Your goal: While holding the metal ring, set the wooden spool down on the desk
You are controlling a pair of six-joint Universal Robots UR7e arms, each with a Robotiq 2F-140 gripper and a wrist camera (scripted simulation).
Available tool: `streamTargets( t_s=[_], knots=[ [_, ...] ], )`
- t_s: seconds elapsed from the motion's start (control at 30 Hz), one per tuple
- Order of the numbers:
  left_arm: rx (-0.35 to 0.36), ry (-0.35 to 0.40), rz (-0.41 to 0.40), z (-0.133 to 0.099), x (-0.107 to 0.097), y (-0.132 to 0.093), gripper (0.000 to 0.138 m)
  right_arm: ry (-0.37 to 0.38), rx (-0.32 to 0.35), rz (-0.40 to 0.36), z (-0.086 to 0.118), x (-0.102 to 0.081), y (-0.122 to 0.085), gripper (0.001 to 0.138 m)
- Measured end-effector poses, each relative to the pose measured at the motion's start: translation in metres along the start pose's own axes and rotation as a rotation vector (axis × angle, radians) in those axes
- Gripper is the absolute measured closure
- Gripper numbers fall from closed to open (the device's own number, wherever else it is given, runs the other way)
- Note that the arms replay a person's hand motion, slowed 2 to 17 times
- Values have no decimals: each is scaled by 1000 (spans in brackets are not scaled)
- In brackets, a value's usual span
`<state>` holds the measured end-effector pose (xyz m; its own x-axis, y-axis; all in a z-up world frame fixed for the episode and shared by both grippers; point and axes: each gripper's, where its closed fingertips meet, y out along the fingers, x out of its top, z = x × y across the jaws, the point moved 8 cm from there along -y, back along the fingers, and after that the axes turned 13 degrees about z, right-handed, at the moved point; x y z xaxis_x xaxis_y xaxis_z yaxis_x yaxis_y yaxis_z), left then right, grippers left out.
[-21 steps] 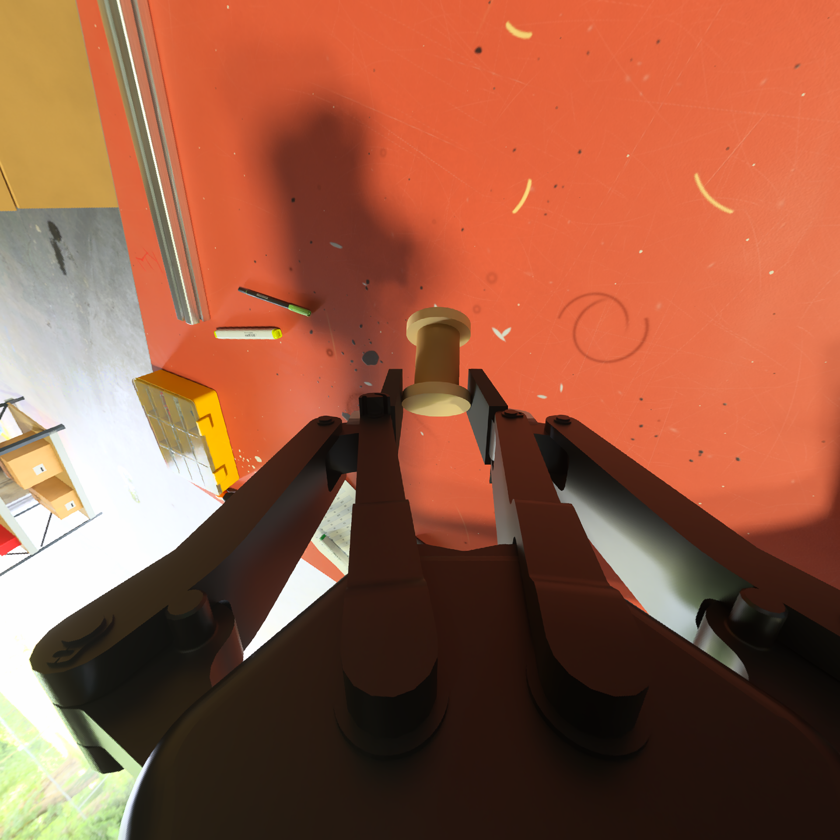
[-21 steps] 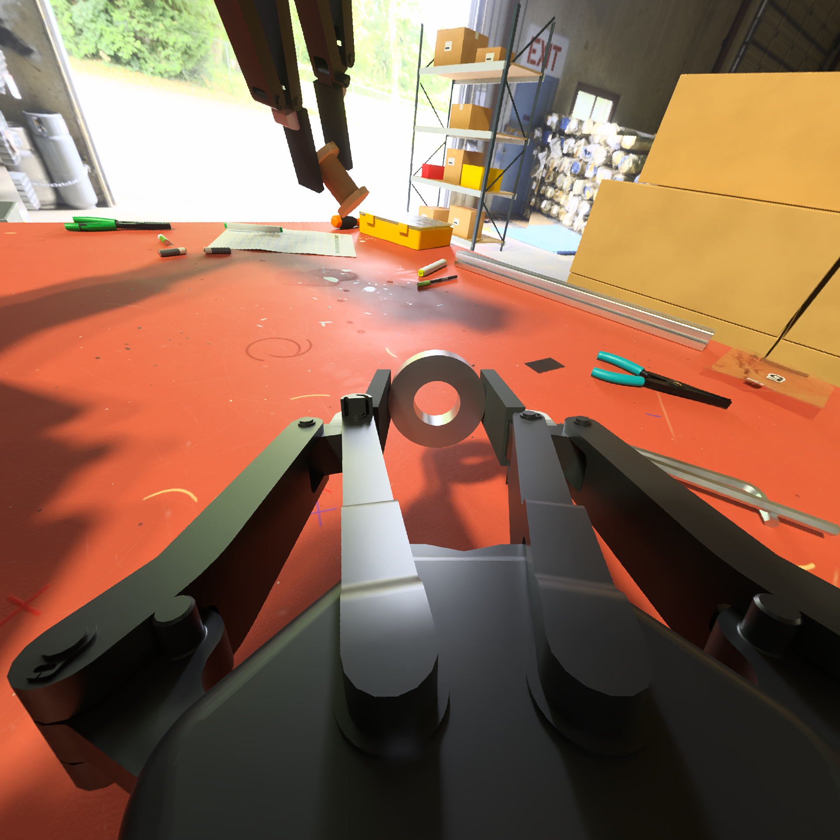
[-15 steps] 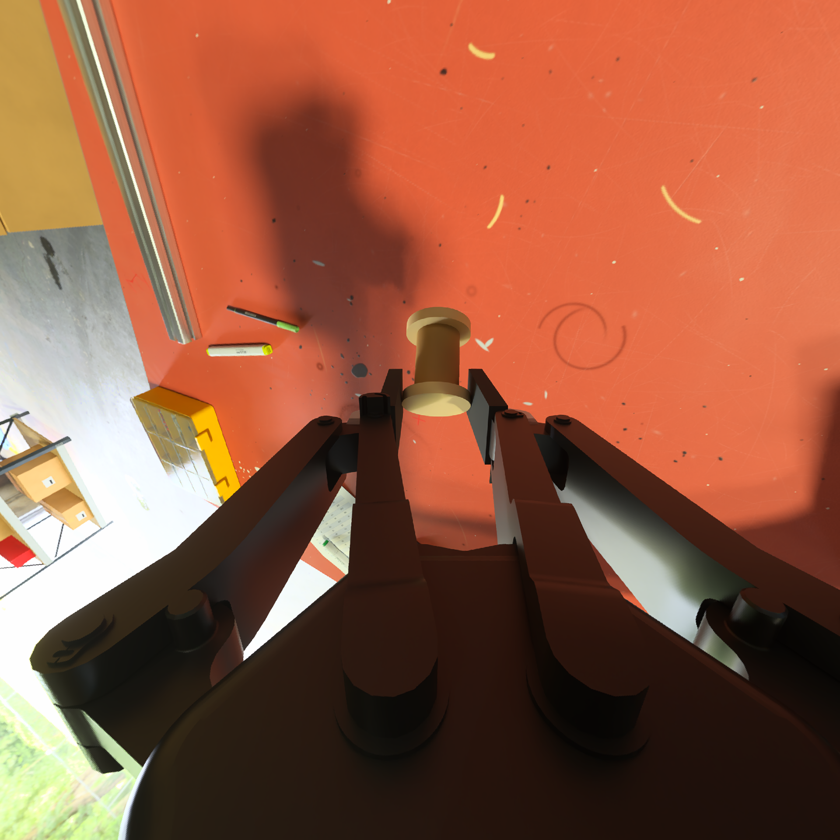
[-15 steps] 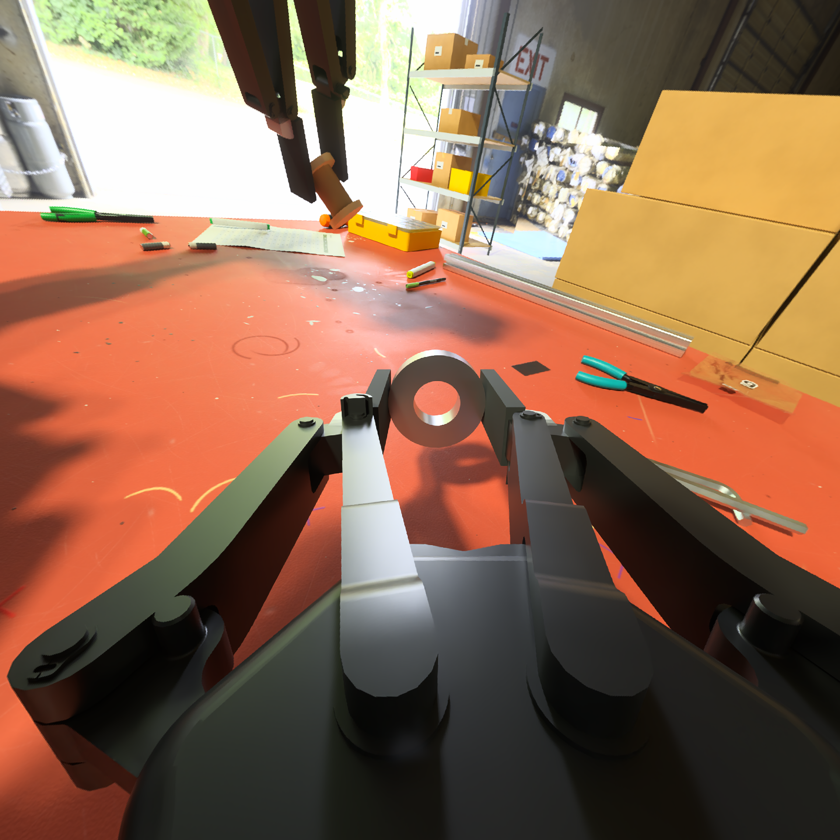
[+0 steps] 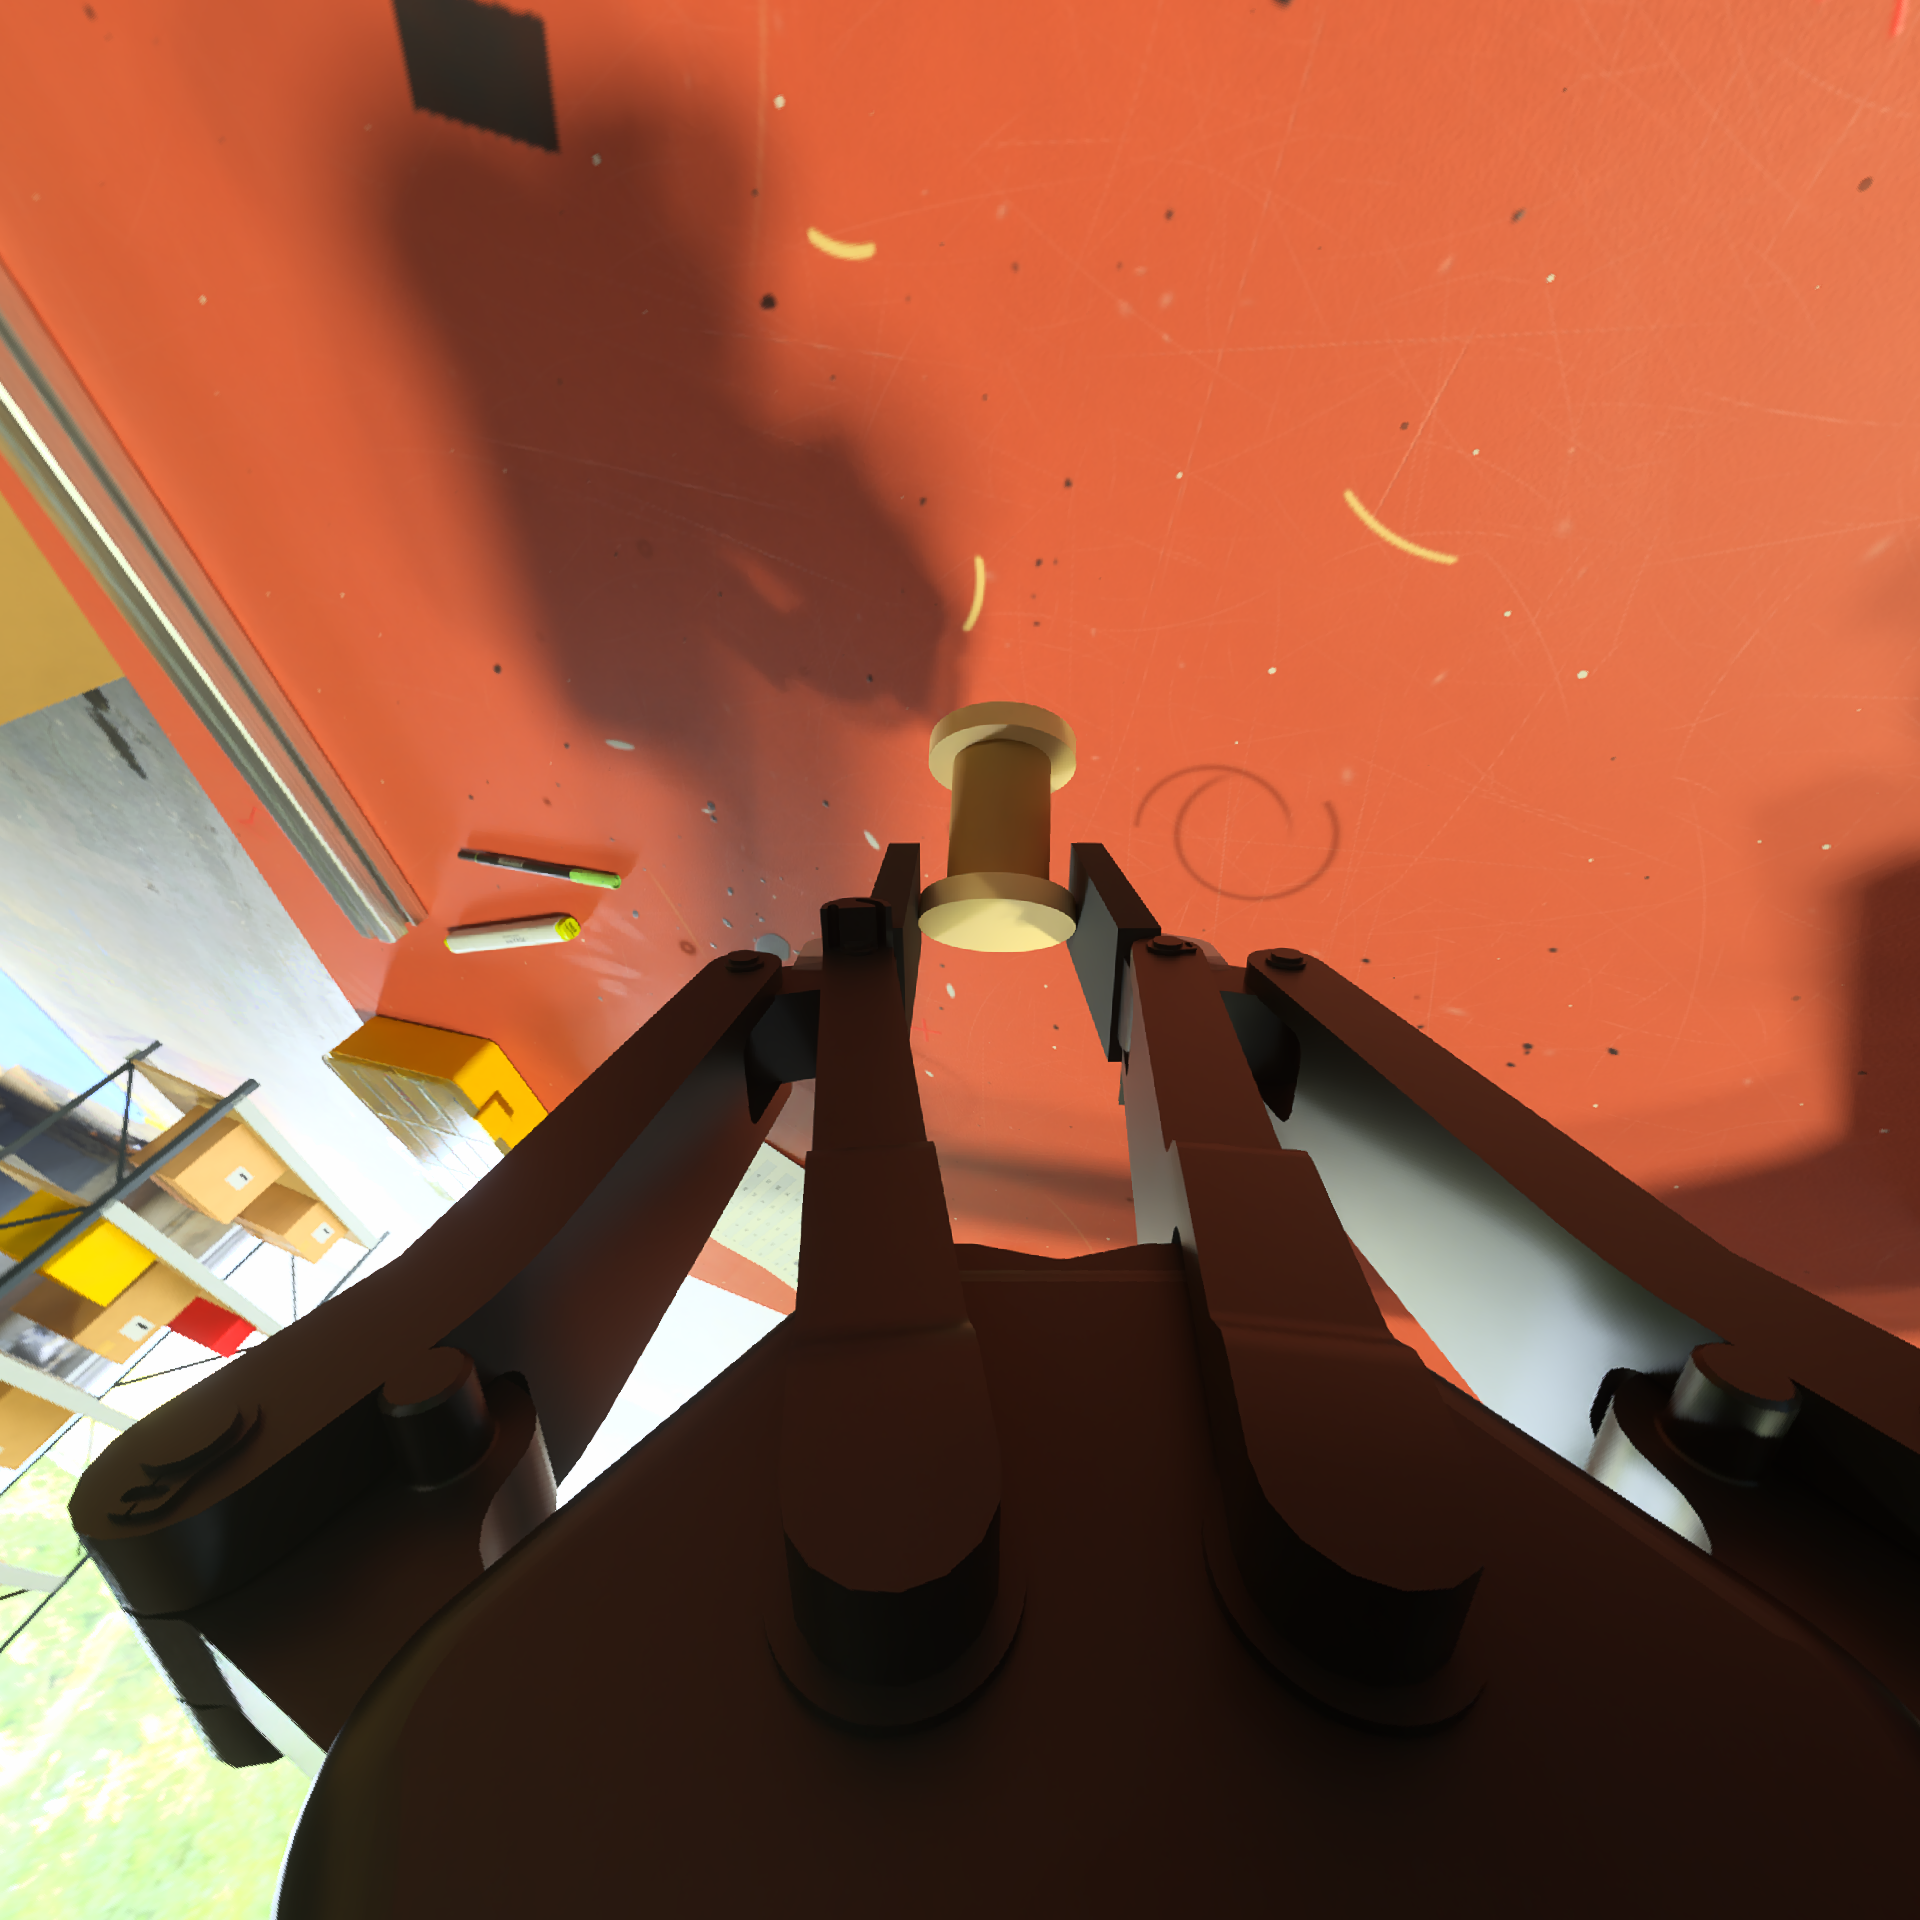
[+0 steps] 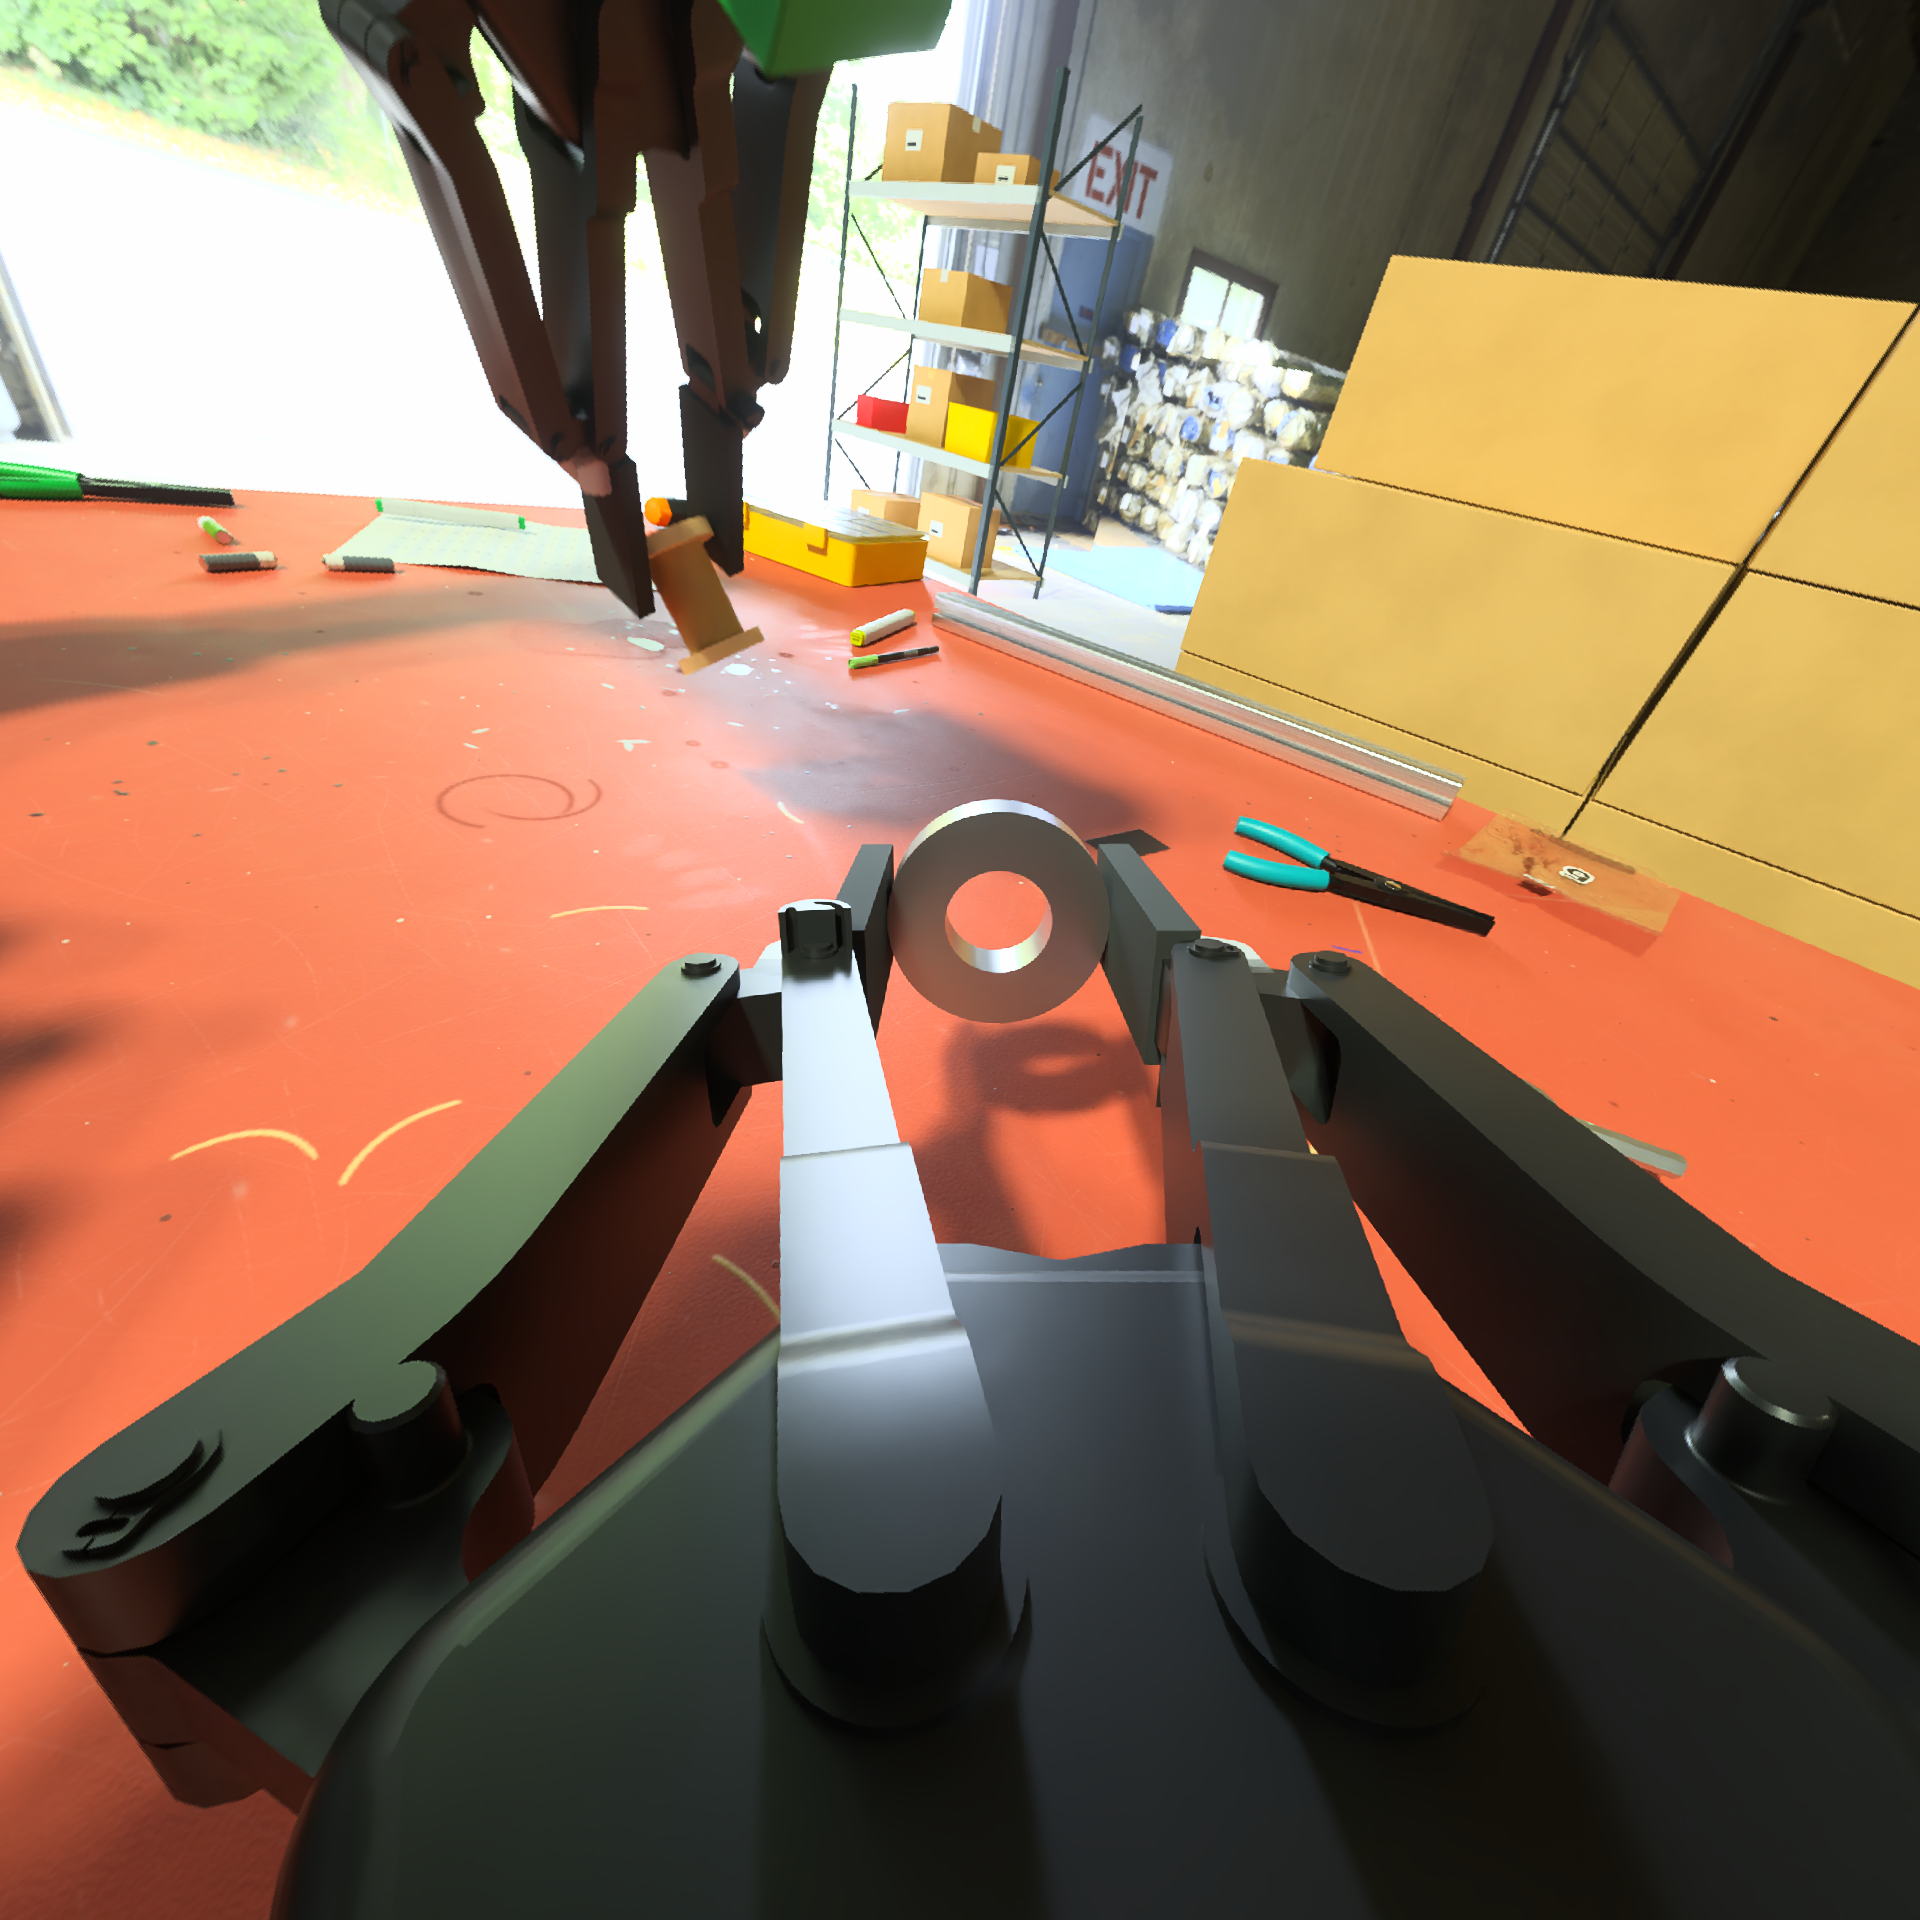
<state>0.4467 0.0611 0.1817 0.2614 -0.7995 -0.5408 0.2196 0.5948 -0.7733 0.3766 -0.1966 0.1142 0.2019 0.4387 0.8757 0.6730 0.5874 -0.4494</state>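
Observation:
My left gripper (image 5: 997,883) is shut on the wooden spool (image 5: 1000,821), gripping its near flange, with the spool pointing down at the orange desk (image 5: 1455,312). In the right wrist view the left gripper (image 6: 675,551) holds the spool (image 6: 698,597) tilted, its lower flange still well above the desk (image 6: 312,935). My right gripper (image 6: 995,894) is shut on the metal ring (image 6: 995,910), held upright a little above the desk, its shadow beneath.
Two markers (image 5: 520,899) and a yellow case (image 5: 447,1091) lie left of the spool near the desk edge. A metal rail (image 6: 1195,696), teal-handled pliers (image 6: 1351,878), a paper sheet (image 6: 468,540) and cardboard boxes (image 6: 1558,520) show in the right wrist view.
The left gripper has moved across above the desk with the spool, at about the same height. The right gripper has kept the ring, and its view has shifted slightly.

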Motion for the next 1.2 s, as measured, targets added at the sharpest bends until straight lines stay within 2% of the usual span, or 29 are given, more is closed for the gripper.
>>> streamTargets(
  t_s=[0.27, 0.5, 0.83, 1.2],
  knots=[
    [48, 117, 86, -13, 32, 9, 100, 27, -15, -17, -8, 0, -4, 87],
    [93, 218, 176, -22, 51, 17, 100, 48, -23, -30, -13, 0, -7, 87],
    [160, 332, 266, -29, 70, 25, 100, 73, -7, -41, -16, 0, -7, 87],
    [207, 404, 373, -36, 82, 32, 100, 62, -14, -32, -17, 0, -4, 87]
  ],
)
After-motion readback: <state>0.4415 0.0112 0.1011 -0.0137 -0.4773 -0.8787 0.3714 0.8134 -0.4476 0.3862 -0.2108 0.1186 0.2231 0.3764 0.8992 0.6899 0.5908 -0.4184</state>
